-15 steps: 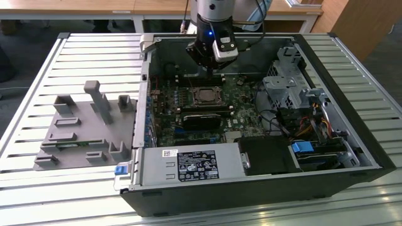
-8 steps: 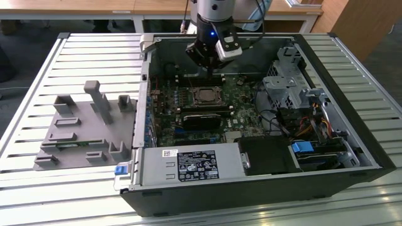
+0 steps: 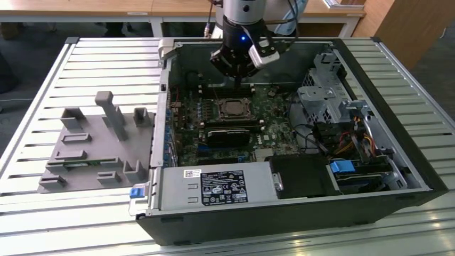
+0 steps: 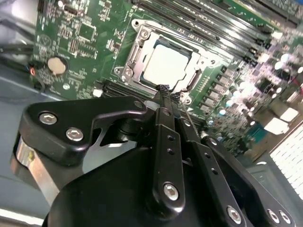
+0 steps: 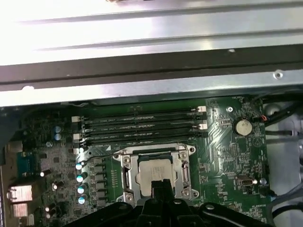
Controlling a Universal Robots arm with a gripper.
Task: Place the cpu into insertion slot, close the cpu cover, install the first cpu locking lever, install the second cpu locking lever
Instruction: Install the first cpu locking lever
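Observation:
The cpu (image 4: 165,64) (image 5: 152,173) (image 3: 231,108), a silver-tan square, lies flat in the insertion slot (image 3: 217,110) on the green board. The silver cpu cover (image 4: 134,53) (image 5: 126,176) lies down around it, and the chip shows through its window. My gripper (image 4: 163,89) (image 5: 161,185) (image 3: 237,81) hangs just above the socket's edge, on the memory-slot side in the exterior view. Its black fingers (image 4: 163,123) are pressed together, shut on nothing. A thin wire lever (image 5: 102,153) runs out from one corner of the socket.
Long black memory slots (image 5: 142,125) lie beside the socket. In the open case (image 3: 419,176) are a power supply (image 3: 213,186), a drive cage (image 3: 327,101) and cables (image 3: 355,141). A grey fixture (image 3: 99,144) stands on the slatted table at the exterior view's left.

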